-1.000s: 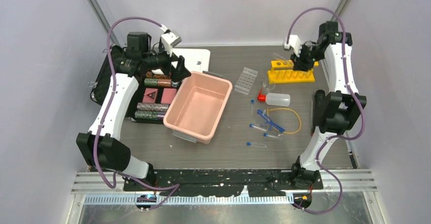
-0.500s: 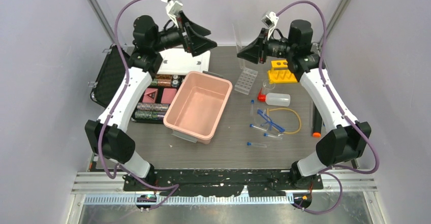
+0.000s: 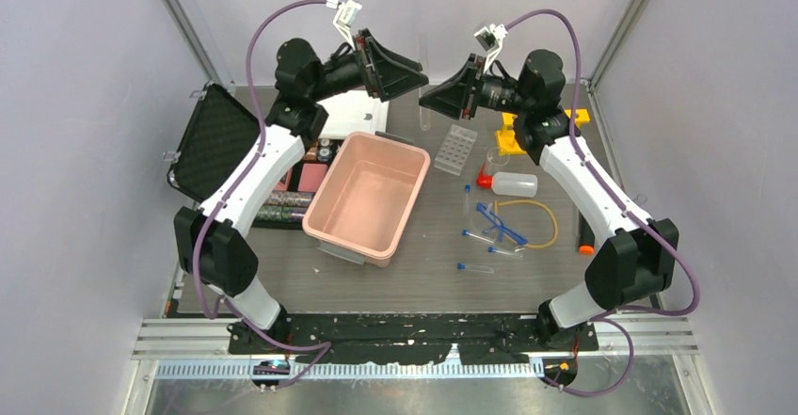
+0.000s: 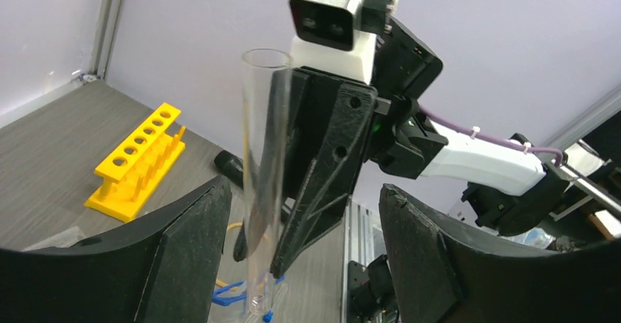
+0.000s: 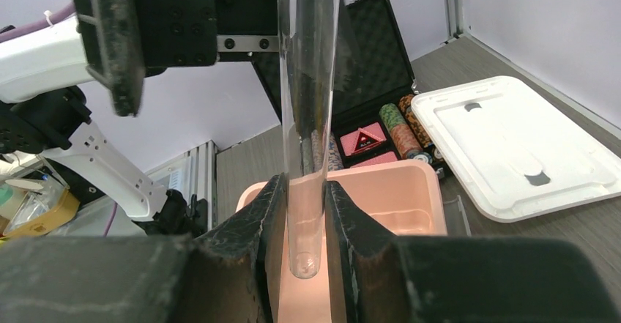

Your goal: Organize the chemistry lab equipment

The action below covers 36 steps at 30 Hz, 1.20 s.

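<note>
The right wrist camera gives me the best look at the large clear tube (image 5: 306, 154). It stands upright, clamped near its rounded bottom between the two fingers of the right gripper (image 5: 304, 191). It looks empty, and its top runs out of that frame.

The left wrist camera supplies the missing end: an open rim with no cap, above a glassy wall streaked with reflections. That view also shows the left gripper (image 4: 305, 195) with its fingers spread wide on either side of the tube, touching nothing.

From overhead I can barely make the tube out. What that view adds is the layout: both arms are raised, with the claws facing each other above the far side of the table, just beyond the pink tub (image 3: 362, 199).

- **Past the tube:** the right wrist view shows the white lid (image 5: 512, 147) lying flat beside the tub.
- **Behind the right gripper:** the left wrist view catches the yellow tube rack (image 4: 135, 165).
- **To the right of the tub, seen from overhead:**
  - the clear tube tray (image 3: 455, 146);
  - the squeeze bottle (image 3: 513, 184) on its side;
  - the blue safety glasses (image 3: 499, 225) lying against the yellow tubing (image 3: 541, 210);
  - a small blue-capped tube (image 3: 478, 268) nearest me.
</note>
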Tool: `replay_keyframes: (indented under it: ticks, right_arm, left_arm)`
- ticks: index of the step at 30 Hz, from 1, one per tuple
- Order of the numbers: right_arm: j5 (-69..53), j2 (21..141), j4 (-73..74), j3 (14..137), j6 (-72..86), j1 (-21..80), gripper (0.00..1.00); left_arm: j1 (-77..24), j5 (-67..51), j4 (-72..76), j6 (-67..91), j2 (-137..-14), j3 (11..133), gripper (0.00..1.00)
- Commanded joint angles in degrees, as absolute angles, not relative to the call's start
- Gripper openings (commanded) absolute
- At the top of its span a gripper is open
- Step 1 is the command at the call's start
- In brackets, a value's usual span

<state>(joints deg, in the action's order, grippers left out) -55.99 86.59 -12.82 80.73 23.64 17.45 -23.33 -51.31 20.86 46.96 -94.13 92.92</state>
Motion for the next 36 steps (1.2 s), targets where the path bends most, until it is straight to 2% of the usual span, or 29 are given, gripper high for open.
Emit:
replay_keyframes:
  ticks: [1, 8, 12, 14, 15, 16, 17, 18, 19, 21, 23, 28, 33, 36]
  right_arm:
    - [-54.8, 82.3, -19.4, 79.2, 25.9, 18.7, 0.05]
    - [-54.5, 81.7, -18.9, 78.0, 25.5, 19.5, 0.06]
    - [-54.4, 80.3, -16.4, 76.7, 23.1, 20.0, 0.08]
    - [-54.4, 79.6, -13.9, 76.8, 21.8, 20.0, 0.16]
    - [-54.6, 79.5, -12.6, 77.5, 20.4, 19.9, 0.29]
    - [-54.8, 79.1, -9.6, 78.1, 19.7, 19.5, 0.36]
    - [-55.0, 79.0, -8.2, 79.6, 18.4, 19.2, 0.52]
    - [-55.6, 78.7, -5.3, 80.5, 17.7, 18.2, 0.59]
    - [-55.7, 78.5, -3.7, 82.5, 16.0, 17.7, 0.73]
    - [-55.7, 78.1, 1.9, 85.9, 12.6, 16.3, 0.87]
    - [-54.5, 78.5, 8.8, 89.7, 9.3, 16.0, 0.93]
    - [-52.3, 81.6, 13.0, 96.2, 7.3, 17.0, 0.95]
    - [-53.2, 85.0, 20.1, 101.6, 4.4, 18.6, 0.86]
    - [-52.8, 86.5, 24.1, 104.4, 1.0, 19.5, 0.84]
  left_arm:
    - [-23.6, -48.0, 26.6, 52.1, -95.1, 91.5, 0.73]
    - [-24.8, -48.6, 28.3, 51.4, -95.6, 89.9, 0.55]
    - [-24.8, -49.6, 28.2, 50.1, -95.6, 90.3, 0.34]
    - [-24.7, -50.6, 28.4, 49.4, -95.2, 90.2, 0.27]
    - [-24.7, -51.1, 28.3, 48.9, -95.0, 89.7, 0.23]
    - [-24.7, -51.8, 28.2, 48.1, -94.7, 89.5, 0.21]
    - [-24.6, -52.4, 27.8, 46.9, -94.2, 88.9, 0.18]
    - [-24.5, -52.9, 27.0, 45.0, -93.6, 88.1, 0.16]
    - [-24.4, -53.3, 25.0, 42.3, -92.5, 87.2, 0.14]
    - [-24.5, -53.4, 21.9, 35.4, -90.5, 85.3, 0.08]
    - [-24.7, -54.3, 19.8, 30.7, -89.1, 83.9, 0.03]
    - [-25.6, -57.0, 12.6, 20.5, -87.0, 83.4, 0.01]
    - [-27.0, -57.7, 3.5, 11.2, -86.4, 85.4, 0.0]
    - [-27.7, -57.7, 0.4, 7.6, -85.9, 85.7, 0.0]
